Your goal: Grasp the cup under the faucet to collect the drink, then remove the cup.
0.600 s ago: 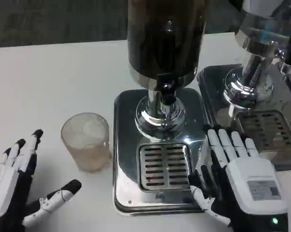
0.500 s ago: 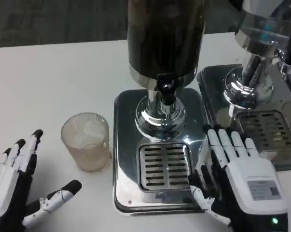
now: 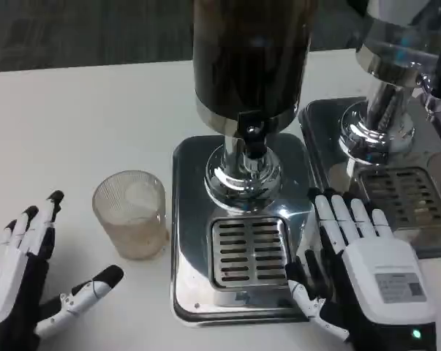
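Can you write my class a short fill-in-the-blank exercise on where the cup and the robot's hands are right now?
1. The ribbed cup stands on the white ____, left of the drip tray.
2. The left hand holds ____.
3. The right hand rests on the dispenser's shiny ____.
4. The faucet hangs over the ____.

Missing words: table; nothing; base; drip tray

The right hand (image 3: pixel 366 281) has a smooth white shell over its back, carrying a pale rectangular label with small dark print too fine to read. Near the wrist edge a small green light glows. Its fingers (image 3: pixel 342 216) are white along the top, with black at the sides and underneath. The left hand (image 3: pixel 26 292) has a black palm side with white segments along the fingers, each ending in a rounded black tip.
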`<action>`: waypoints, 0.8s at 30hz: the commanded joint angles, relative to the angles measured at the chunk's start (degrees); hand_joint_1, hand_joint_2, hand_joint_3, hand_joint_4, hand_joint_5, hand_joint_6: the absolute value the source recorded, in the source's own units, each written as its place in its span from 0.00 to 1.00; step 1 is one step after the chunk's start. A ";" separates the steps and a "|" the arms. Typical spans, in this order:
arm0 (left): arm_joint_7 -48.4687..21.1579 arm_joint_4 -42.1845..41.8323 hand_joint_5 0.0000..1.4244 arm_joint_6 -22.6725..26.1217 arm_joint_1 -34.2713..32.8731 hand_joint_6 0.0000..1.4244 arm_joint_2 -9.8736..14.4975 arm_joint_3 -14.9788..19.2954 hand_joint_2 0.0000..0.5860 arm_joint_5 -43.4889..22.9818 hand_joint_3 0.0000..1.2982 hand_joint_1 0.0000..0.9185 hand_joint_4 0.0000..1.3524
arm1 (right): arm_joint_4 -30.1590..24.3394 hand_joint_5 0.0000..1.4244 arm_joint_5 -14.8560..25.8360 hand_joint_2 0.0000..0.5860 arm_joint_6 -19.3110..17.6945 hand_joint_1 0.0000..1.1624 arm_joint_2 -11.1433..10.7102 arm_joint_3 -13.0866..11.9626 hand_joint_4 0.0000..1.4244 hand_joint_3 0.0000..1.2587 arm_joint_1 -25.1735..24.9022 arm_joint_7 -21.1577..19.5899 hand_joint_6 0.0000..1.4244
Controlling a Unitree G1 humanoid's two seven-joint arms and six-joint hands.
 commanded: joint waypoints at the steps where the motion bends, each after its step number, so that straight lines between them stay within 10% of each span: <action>1: -1.80 2.81 0.00 -1.32 -2.46 0.00 -1.26 0.03 0.03 -3.07 0.00 0.00 0.00 | -0.83 0.00 0.38 0.74 0.50 0.25 0.23 -0.19 0.00 0.00 0.31 0.45 0.00; 24: 2.40 31.86 0.00 -11.15 -24.47 0.00 -3.98 -8.10 0.00 -0.46 0.00 0.03 0.00 | -0.70 0.00 -0.43 0.74 2.50 0.25 2.40 0.76 0.00 0.00 0.34 -0.02 0.00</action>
